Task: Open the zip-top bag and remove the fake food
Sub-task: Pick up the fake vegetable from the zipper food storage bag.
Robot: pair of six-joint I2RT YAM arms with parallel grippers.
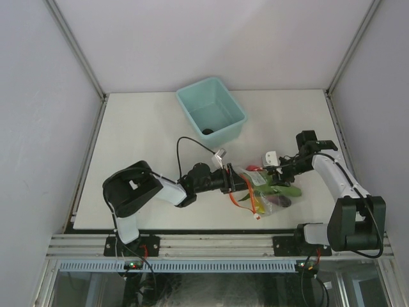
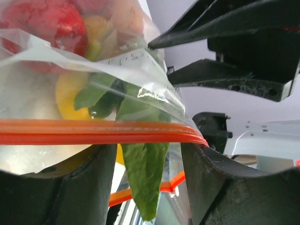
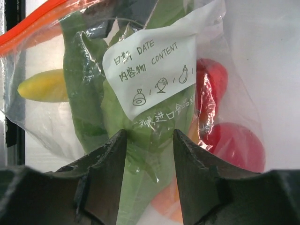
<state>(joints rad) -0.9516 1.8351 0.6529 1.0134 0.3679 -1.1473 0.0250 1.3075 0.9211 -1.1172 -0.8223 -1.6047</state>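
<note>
Clear zip-top bag (image 3: 42, 122) between left fingers (image 1: 239, 184), between right fingers (image 1: 268, 171), grip unclear; label (image 3: 150, 70) clearest in right-wrist.

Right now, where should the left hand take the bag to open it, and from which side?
The orange zipper strip, one lip only. It runs across the left hand's open jaws at the bag's left end, so come in from the left. The right hand sits at the end bulging with food, likely too thick to pinch.
</note>
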